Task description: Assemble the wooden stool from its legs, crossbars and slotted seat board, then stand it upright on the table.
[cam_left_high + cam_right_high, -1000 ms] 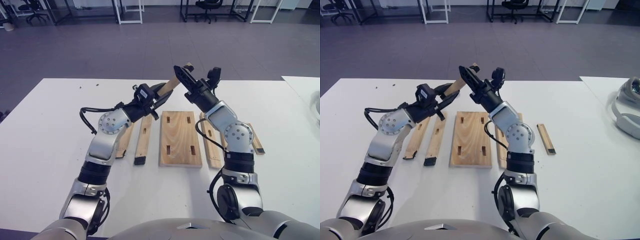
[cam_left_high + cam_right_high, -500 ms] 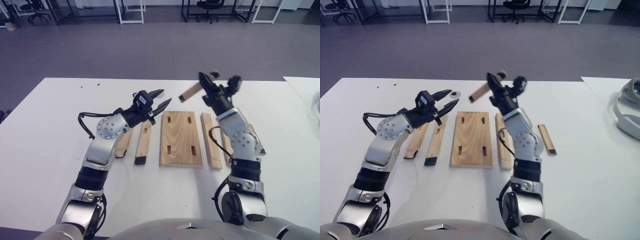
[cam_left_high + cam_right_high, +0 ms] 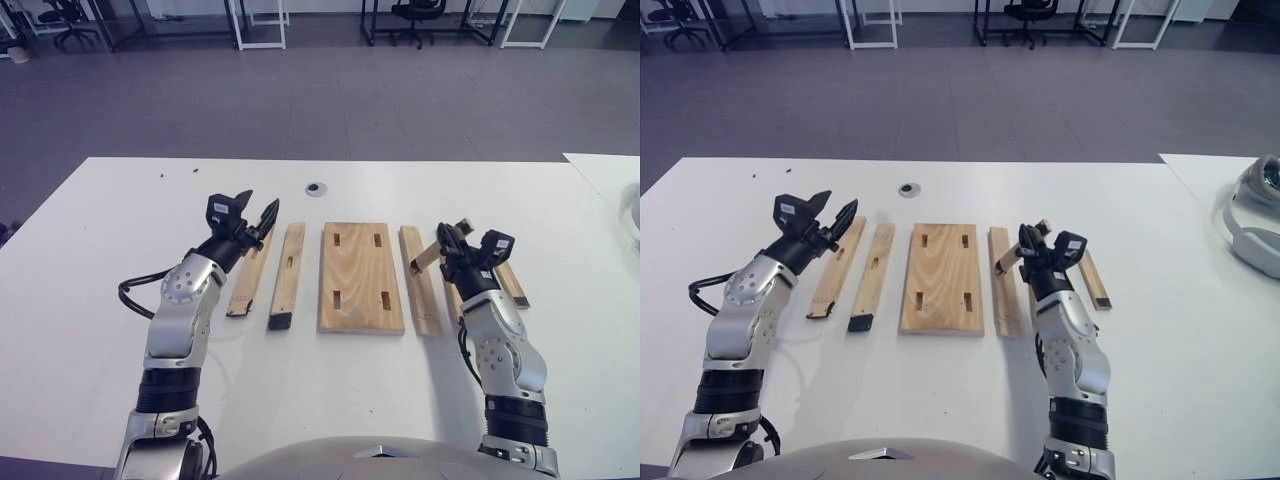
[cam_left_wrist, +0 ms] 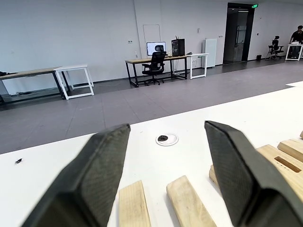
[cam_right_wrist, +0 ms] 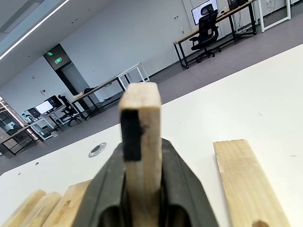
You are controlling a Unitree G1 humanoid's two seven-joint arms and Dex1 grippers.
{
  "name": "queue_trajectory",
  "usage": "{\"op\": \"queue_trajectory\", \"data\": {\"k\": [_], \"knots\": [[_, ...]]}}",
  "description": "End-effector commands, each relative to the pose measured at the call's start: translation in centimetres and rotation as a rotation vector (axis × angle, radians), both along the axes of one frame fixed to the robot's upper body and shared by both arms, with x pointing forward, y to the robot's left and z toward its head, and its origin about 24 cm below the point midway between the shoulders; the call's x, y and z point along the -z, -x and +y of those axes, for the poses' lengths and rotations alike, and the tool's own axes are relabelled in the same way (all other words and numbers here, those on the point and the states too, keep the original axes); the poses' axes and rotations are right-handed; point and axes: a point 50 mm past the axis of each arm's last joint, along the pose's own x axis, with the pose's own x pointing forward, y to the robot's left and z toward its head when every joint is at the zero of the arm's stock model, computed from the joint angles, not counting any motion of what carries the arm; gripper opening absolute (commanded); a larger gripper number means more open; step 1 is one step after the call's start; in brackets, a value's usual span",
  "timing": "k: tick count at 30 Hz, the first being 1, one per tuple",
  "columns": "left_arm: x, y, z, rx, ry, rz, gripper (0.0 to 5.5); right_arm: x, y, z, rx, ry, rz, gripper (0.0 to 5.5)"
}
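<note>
Right of seat board [image 3: 361, 275] | right claw [image 3: 447, 241] lowered, clamped on leg [image 3: 428, 258] | left claw [image 3: 260, 206] withdrawn, apart

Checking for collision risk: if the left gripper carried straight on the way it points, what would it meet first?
Probably the bare white table near the round cable grommet. The open left gripper aims past the far ends of the two wooden pieces below it. Depth is unclear.

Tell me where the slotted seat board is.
In the head views the seat board lies flat mid-table, between the left strip and the right strip.
</note>
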Motion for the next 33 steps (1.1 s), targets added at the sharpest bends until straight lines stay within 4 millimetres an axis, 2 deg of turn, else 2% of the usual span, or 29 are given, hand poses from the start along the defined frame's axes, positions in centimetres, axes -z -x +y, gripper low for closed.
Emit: {"op": "queue_trajectory", "data": {"k": [1,9,12,14,16,18,21,23,25,30,31,33], "knots": [[0.3,0.0,0.3,-0.019,0.005,0.024,2.88,-0.5,0.2,-0.1,-0.007,0.004,-0.030,0.40],[0.6,-0.1,0.2,-0.013,0.004,0.032,2.88,1.2,0.0,-1.6,0.062,0.080,0.041,0.40],[0.7,-0.1,0.1,-0.010,0.001,0.035,2.88,1.3,0.0,-1.6,0.052,0.089,0.042,0.40],[0.8,-0.1,0.0,-0.007,-0.002,0.038,2.88,1.9,0.1,-1.3,0.023,0.159,0.072,0.40],[0.9,0.0,-0.1,-0.003,-0.007,0.043,2.88,3.4,0.5,-0.9,-0.033,0.262,0.156,0.40],[1.0,0.1,0.0,-0.002,-0.012,0.049,2.88,5.8,1.4,-0.6,-0.104,0.405,0.267,0.40],[1.4,0.3,-0.2,0.010,-0.024,0.063,2.88,9.2,3.6,-1.2,-0.112,0.436,0.393,0.40],[1.6,0.6,-0.3,0.016,-0.029,0.072,2.88,10.5,4.7,-1.5,-0.117,0.441,0.443,0.40],[1.8,0.7,-0.5,0.019,-0.031,0.077,2.88,10.2,4.4,-1.3,-0.125,0.438,0.405,0.40],[1.5,0.3,-0.6,0.009,-0.026,0.061,2.88,5.1,1.3,0.4,-0.169,0.352,0.145,0.40],[1.4,0.2,-0.7,0.010,-0.024,0.059,2.88,4.4,0.8,0.5,-0.171,0.361,0.118,0.79],[1.4,0.2,-0.8,0.010,-0.021,0.056,2.88,3.2,-0.1,0.3,-0.170,0.390,0.096,1.14]]}}
